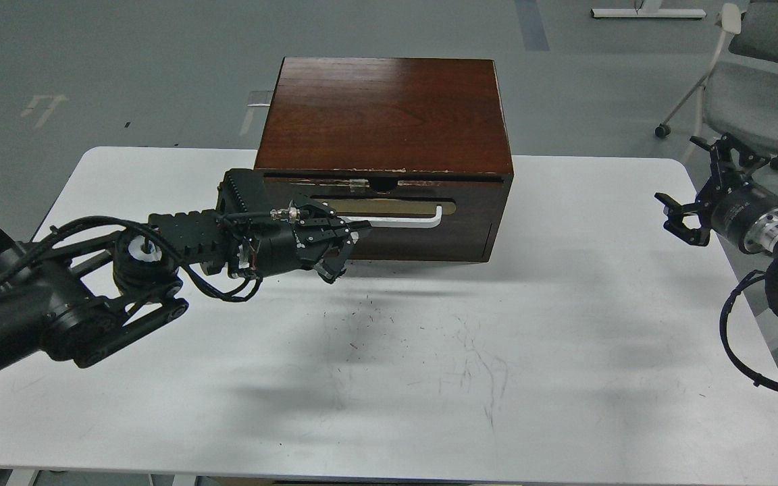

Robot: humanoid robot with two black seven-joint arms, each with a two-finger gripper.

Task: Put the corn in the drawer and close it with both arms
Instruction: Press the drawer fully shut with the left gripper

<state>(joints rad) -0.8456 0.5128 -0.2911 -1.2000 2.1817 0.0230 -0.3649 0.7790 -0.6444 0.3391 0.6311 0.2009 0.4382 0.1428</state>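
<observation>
The drawer (389,214) of the dark brown wooden cabinet (385,111) sits pushed nearly in, its front still sticking out slightly from the cabinet face. Its white bar handle (409,220) lies on a tan plate. The corn is hidden inside the drawer. My left gripper (348,250) is at the left end of the handle. Its jaws stand apart, the upper finger (352,228) against the handle and the lower finger hanging in front of the plain panel below. My right gripper (689,179) is open and empty, held above the table's right edge, far from the cabinet.
The cabinet stands at the back middle of the white table (429,364). A grey office chair (760,101) stands beyond the table's right corner. Black cables (740,337) loop off my right arm over the right edge.
</observation>
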